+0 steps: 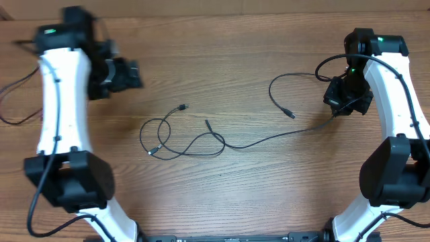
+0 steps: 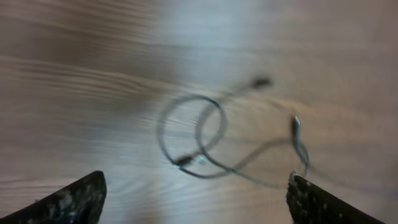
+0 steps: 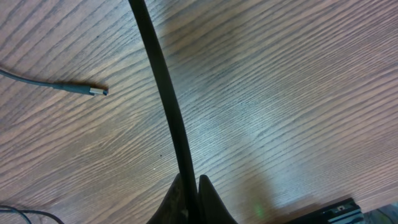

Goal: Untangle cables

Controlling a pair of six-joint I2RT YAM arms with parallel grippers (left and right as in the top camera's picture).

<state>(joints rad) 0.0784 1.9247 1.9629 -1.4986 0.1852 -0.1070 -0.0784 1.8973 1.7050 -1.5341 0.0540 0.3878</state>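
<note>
A long thin black cable (image 1: 262,140) runs from the right across the wooden table to a loop and a free end near the centre. My right gripper (image 1: 338,109) is shut on this cable (image 3: 163,81), which hangs slack from the fingers (image 3: 191,199). Another cable (image 1: 279,89) curves above it and ends in a plug (image 3: 93,91). A looped cable (image 1: 156,138) with a plug (image 1: 183,107) lies at centre left; it shows blurred in the left wrist view (image 2: 199,134). My left gripper (image 2: 196,202) is open, above and left of the loops (image 1: 124,74).
Another thin black cable lies at the far left edge (image 1: 17,84). The arm bases stand at the bottom left (image 1: 67,185) and bottom right (image 1: 396,175) of the table.
</note>
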